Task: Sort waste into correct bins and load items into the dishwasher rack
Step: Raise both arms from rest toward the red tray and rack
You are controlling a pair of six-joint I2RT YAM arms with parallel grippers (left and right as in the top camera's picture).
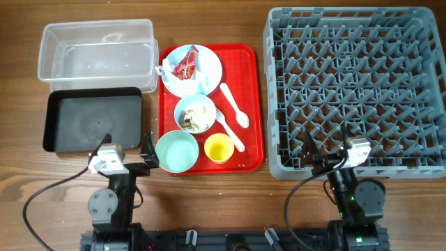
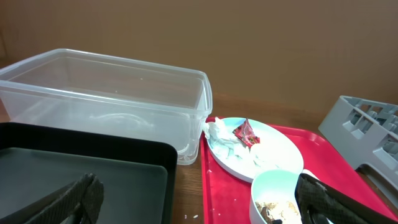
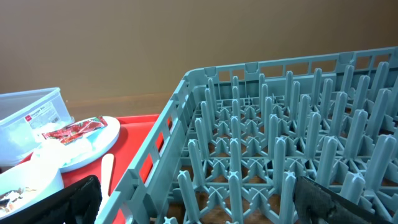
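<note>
On the red tray (image 1: 252, 104), a pale blue plate (image 1: 209, 70) holds the red-and-white wrapper (image 1: 186, 64) and white napkins (image 2: 219, 130). A bowl (image 1: 195, 113) holds beige food scraps; an empty bowl (image 1: 177, 151) and the yellow cup (image 1: 219, 148) sit at the tray's front. The white spoon (image 1: 235, 106) and fork (image 1: 230, 132) lie at the right. The clear tub (image 1: 97, 52) and black tray (image 1: 93, 120) are left, the grey rack (image 1: 355, 90) is right. My left gripper (image 1: 127, 145) is open and empty by the black tray. My right gripper (image 1: 329, 150) is open and empty at the rack's front edge.
The left wrist view shows the black tray (image 2: 93, 168), the tub (image 2: 106, 93) and the scraps bowl (image 2: 273, 186) between the fingers (image 2: 199, 202). The right wrist view shows rack pegs (image 3: 280, 124) between the fingers (image 3: 199, 202). Arm cables trail along the front edge.
</note>
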